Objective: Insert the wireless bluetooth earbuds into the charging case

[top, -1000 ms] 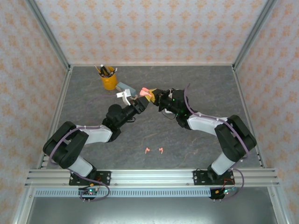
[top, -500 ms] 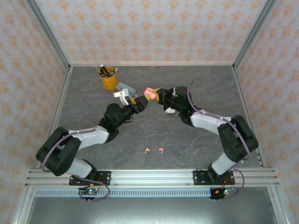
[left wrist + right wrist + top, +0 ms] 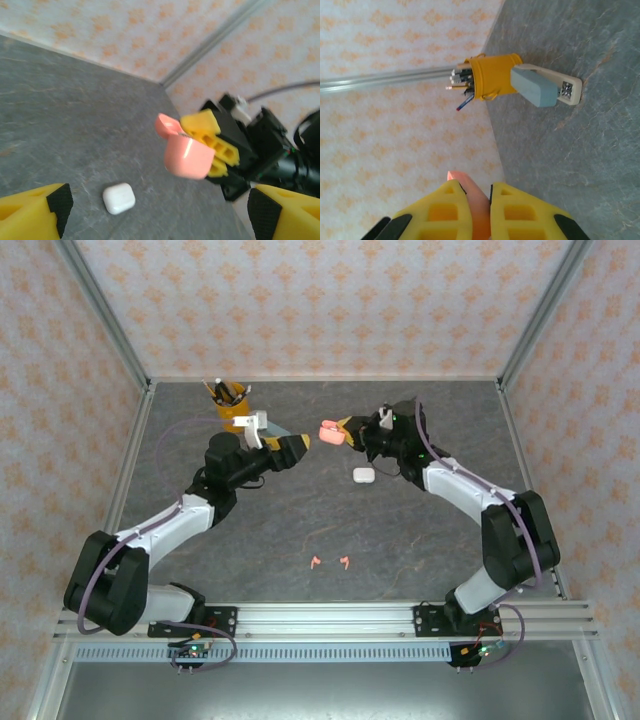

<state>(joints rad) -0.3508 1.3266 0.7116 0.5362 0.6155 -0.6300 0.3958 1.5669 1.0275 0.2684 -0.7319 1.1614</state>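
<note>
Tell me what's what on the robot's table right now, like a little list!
left gripper: open, empty
right gripper: shut on pink charging case, held above the table
white charging case: closed, lying on table
pink earbuds: two, loose on table near arm bases
yellow pen cup: far left, upright
</note>
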